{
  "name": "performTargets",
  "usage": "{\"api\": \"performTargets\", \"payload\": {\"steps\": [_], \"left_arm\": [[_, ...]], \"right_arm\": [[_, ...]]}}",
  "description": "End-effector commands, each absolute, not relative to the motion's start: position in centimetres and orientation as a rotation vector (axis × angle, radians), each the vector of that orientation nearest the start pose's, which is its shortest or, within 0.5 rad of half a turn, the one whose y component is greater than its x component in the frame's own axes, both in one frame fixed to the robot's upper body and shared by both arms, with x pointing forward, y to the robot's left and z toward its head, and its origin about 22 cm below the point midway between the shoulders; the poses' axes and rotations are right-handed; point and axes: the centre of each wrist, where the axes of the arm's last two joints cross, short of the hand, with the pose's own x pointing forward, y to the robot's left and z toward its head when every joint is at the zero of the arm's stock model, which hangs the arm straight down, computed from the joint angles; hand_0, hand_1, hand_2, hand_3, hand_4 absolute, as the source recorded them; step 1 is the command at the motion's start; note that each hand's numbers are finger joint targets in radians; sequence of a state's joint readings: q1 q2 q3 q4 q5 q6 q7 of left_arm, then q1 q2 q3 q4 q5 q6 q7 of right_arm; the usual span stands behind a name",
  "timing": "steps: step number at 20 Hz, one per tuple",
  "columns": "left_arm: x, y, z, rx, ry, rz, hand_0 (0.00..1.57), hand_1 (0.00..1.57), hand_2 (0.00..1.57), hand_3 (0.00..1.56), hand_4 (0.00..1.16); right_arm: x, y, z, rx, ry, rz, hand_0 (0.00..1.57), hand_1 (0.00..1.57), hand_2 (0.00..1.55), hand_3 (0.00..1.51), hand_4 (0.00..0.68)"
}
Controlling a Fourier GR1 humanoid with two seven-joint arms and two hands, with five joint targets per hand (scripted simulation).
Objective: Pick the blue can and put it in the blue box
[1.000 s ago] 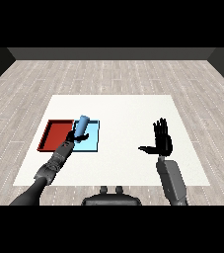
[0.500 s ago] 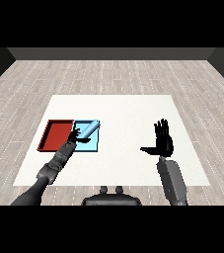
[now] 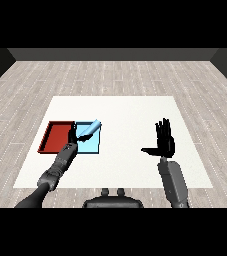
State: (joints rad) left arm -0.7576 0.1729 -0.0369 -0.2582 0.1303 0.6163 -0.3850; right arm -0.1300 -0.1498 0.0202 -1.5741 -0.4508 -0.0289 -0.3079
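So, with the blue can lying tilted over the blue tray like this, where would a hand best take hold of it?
Probably round the middle of the blue can, across its long axis. It slants up toward the far right over the light blue tray, so coming from the near left, where the left hand already is, looks easiest. The right hand is open, well away.

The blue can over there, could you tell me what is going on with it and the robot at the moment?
The robot's left hand is at the blue can, which lies tilted over the light blue tray; whether the fingers are curled round it cannot be made out. The red tray sits right beside it on the white table. The right hand is raised off to the side, fingers straight, holding nothing.
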Motion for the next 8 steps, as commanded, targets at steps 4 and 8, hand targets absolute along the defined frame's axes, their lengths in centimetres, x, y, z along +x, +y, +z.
{"api": "performTargets", "payload": {"steps": [4,8], "left_arm": [[37.0,22.0,-4.2,0.423,-1.883,-0.015,0.00,0.00,0.00,0.00,0.00],[33.5,21.0,-5.8,0.290,-1.993,0.023,0.00,0.00,0.00,0.00,0.00]], "right_arm": [[26.9,-25.1,4.0,0.249,-1.931,-0.194,0.00,0.00,0.00,0.00,0.000],[26.3,-24.7,3.2,0.236,-1.924,-0.177,0.00,0.00,0.00,0.00,0.000]]}}
